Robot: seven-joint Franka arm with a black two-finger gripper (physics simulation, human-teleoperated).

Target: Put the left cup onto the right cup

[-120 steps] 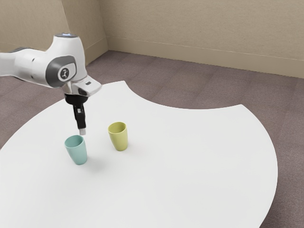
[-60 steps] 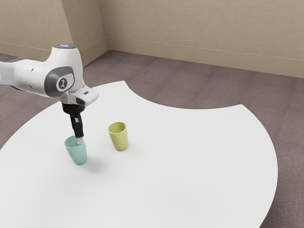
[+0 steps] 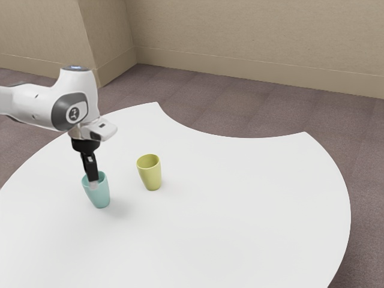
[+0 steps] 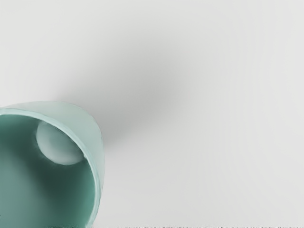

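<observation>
Cups on the table: two, with the gripper at the teal one

We count two cups. One is the teal cup and the other is the yellow-green cup. Both stand upright with their mouths open to the top, and both rest on the one white table. The teal cup is at the exterior view's left and the yellow-green cup at its right. They are near each other but clearly apart, with bare tabletop between them.

We count one arm and one gripper. The gripper points down at the teal cup, and its pale tip sits right at the cup's rim, on the side nearer the arm. From the side it reads as a single dark bar, so we cannot tell whether it is apart, together or clamped on the cup wall.

In the wrist view the teal cup lies just under the hand. We look down into its dark green inside to the paler round bottom. The cup casts a soft shadow across the white table beside it.

The arm comes in from the exterior view's left, white with a grey joint cap. Beyond the table's curved edge lie a brown carpet and a beige wall.
</observation>
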